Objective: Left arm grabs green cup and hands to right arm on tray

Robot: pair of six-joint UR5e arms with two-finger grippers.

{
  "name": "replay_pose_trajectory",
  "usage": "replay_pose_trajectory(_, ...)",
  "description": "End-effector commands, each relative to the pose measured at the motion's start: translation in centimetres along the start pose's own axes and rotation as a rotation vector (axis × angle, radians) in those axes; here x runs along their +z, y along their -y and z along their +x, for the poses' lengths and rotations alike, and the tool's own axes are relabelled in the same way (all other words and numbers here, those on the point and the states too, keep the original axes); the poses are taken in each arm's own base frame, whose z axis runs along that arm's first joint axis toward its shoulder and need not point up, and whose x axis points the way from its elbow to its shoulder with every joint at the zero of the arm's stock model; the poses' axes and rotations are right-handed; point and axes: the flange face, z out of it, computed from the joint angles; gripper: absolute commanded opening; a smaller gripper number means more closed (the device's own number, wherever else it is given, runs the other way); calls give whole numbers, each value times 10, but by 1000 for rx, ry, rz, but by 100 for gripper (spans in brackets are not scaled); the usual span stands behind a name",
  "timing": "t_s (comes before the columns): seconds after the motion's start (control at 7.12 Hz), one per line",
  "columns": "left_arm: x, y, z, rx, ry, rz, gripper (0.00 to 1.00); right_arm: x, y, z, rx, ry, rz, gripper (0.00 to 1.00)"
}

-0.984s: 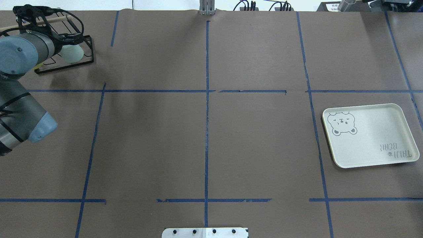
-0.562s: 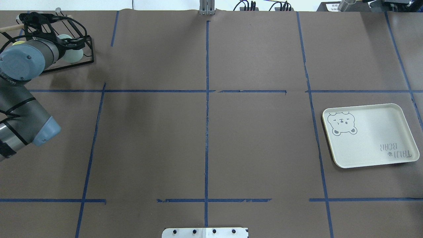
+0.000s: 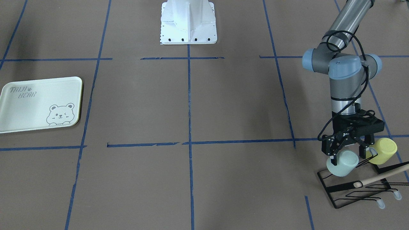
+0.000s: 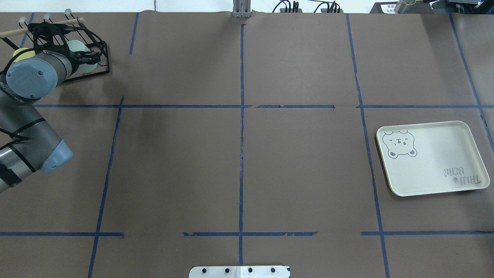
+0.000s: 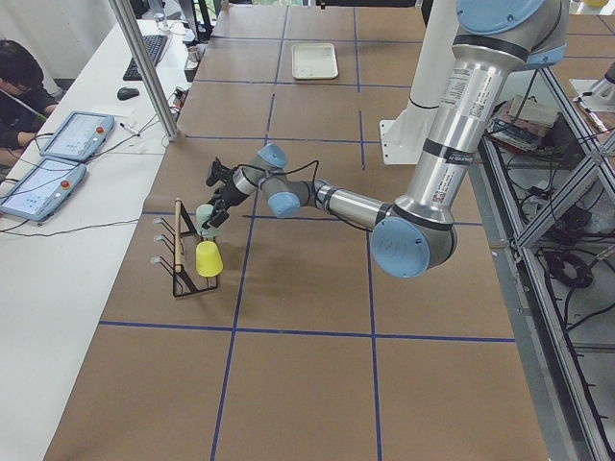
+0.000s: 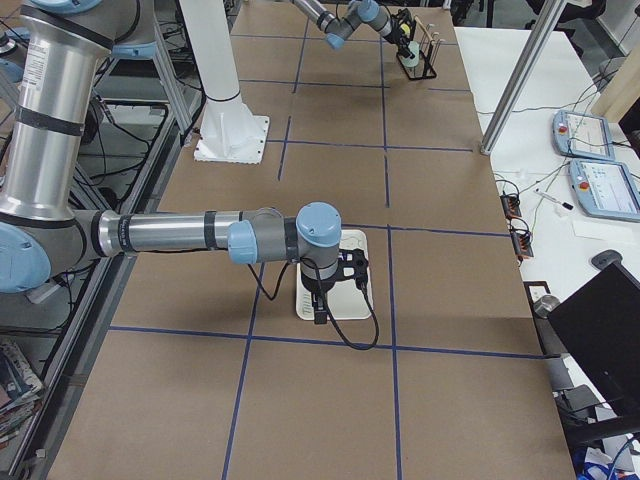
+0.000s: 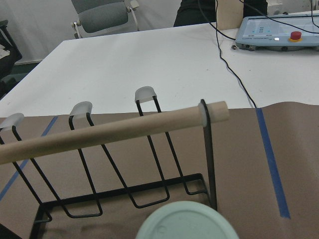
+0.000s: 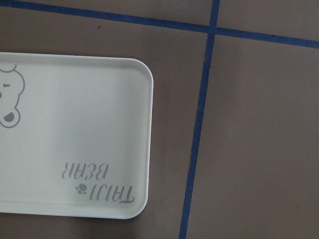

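The green cup (image 3: 342, 163) sits tilted on the black wire rack (image 3: 351, 191) at the table's far left corner; it also shows in the overhead view (image 4: 87, 66). My left gripper (image 3: 348, 155) is open, with one finger on each side of the cup. The left wrist view shows the cup's round base (image 7: 187, 224) at the bottom edge. The tray (image 4: 436, 162) lies flat on the right side with nothing on it. My right gripper (image 6: 345, 270) hangs over the tray; it is open. Its wrist view shows only the tray (image 8: 75, 124).
A yellow cup (image 3: 385, 150) sits on the same rack, right next to the green one. A wooden bar (image 3: 383, 175) runs along the rack's top, just beyond the cups. The arms' white base (image 3: 188, 22) stands at the table's near edge.
My left gripper has come down around the green cup. The cup, the rack and the tray have stayed in place.
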Motion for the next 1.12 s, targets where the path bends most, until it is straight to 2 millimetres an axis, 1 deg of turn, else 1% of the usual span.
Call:
replay_pose_trajectory(0.0, 0, -5, 7, 7, -7, -6, 100, 0, 0, 0, 0, 0, 0, 100)
replay_pose_trajectory(0.7, 0, -4, 9, 8, -24, 4, 100, 0, 0, 0, 0, 0, 0, 100)
replay_pose_trajectory(0.98, 0, 0, 5, 5, -20, 9, 100, 0, 0, 0, 0, 0, 0, 100)
